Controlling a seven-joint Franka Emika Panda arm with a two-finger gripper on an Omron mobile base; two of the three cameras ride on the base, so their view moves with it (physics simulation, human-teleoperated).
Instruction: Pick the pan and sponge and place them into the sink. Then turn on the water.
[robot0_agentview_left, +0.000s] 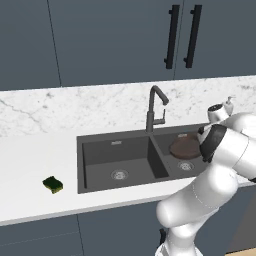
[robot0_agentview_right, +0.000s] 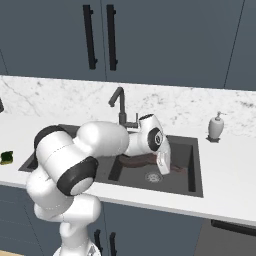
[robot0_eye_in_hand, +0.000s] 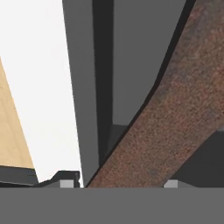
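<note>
- Left base view: the pan (robot0_agentview_left: 184, 146) is seen in the right basin of the sink (robot0_agentview_left: 100, 155), so the step in hand is judged to be its grasping and lifting. The sponge (robot0_agentview_left: 53, 184) is left on the counter (robot0_agentview_left: 30, 165), well apart to the left.
- Right base view: the gripper (robot0_agentview_right: 164, 165) is lowered into the right basin at the pan. The faucet (robot0_agentview_right: 119, 102) is untouched.
- Hand view: a reddish-brown, speckled handle is seen between the finger tips (robot0_eye_in_hand: 67, 183); whether it is gripped cannot be told. Next, a lift of the pan out of the basin is called for.
</note>
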